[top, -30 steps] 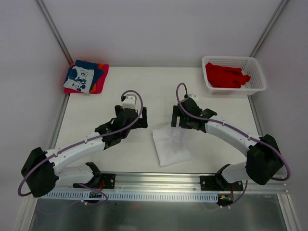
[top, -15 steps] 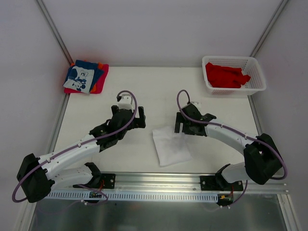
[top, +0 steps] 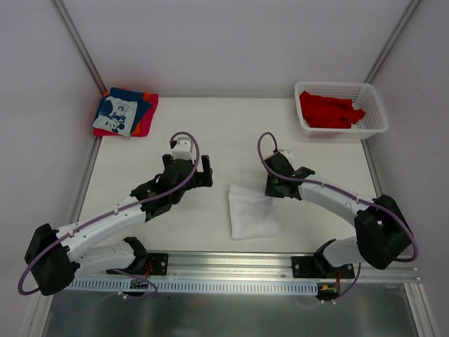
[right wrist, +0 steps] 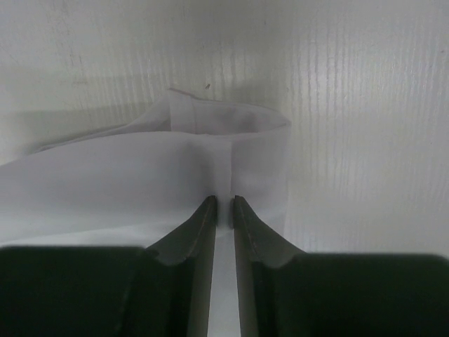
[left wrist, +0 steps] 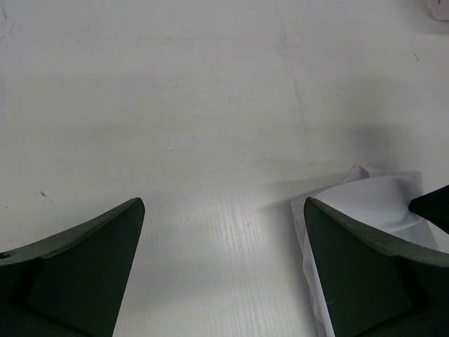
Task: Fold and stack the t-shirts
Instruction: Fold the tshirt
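white t-shirt (left wrist: 368, 200) cut off by the left wrist view's edge; lower folded shirts (top: 147, 116) mostly hidden under the blue shirt (top: 121, 111)

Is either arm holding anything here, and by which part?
The right tool pinches the plain white cloth t-shirt at its far right corner; the left tool is open and empty.

The white shirt (top: 251, 214) lies folded into a rough rectangle at the table's (top: 210, 133) front middle. It is flat except its far right corner, which is raised in a soft fold and pinched by the right gripper (right wrist: 224, 202). Red shirts (top: 327, 111) lie crumpled in the basket (top: 338, 86), far right. A folded stack (top: 125, 114) sits far left, blue with white print on top, red and orange beneath.
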You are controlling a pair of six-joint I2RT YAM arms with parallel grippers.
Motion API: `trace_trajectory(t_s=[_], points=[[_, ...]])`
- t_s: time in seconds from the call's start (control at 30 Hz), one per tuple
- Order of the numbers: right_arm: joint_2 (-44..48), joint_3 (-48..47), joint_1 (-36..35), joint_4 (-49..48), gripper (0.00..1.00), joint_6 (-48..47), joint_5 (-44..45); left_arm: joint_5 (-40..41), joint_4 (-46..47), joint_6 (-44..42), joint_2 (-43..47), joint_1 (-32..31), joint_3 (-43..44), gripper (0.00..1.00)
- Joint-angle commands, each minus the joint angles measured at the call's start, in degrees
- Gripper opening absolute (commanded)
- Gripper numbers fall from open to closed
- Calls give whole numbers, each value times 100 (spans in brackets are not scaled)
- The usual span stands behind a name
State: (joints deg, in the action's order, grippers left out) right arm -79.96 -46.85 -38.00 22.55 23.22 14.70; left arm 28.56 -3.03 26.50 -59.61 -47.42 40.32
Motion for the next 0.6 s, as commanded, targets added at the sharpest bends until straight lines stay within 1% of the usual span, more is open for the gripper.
trace_trajectory(t_s=[0.0,0.1,0.17,0.2,0.23,0.27,0.3,0.57], points=[[34,-210,12,66,19,-81,121,-34,4,83,-32,-39,-50,99],[7,-272,12,127,18,-107,130,-26,4,75,-41,-39,-50,99],[-2,-289,12,127,13,-107,130,-26,4,66,-33,-39,-50,99],[-2,-290,20,136,8,-107,138,-26,4,57,-41,-39,-41,99],[-2,-290,12,136,6,-116,130,-17,-5,57,-50,-39,-50,99],[-10,-290,20,136,1,-116,130,-25,4,57,-59,-48,-50,99],[-28,-290,12,136,0,-116,138,-17,4,57,-76,-48,-50,99],[60,-377,20,250,1,-186,314,-8,4,83,-129,-74,-68,99]])
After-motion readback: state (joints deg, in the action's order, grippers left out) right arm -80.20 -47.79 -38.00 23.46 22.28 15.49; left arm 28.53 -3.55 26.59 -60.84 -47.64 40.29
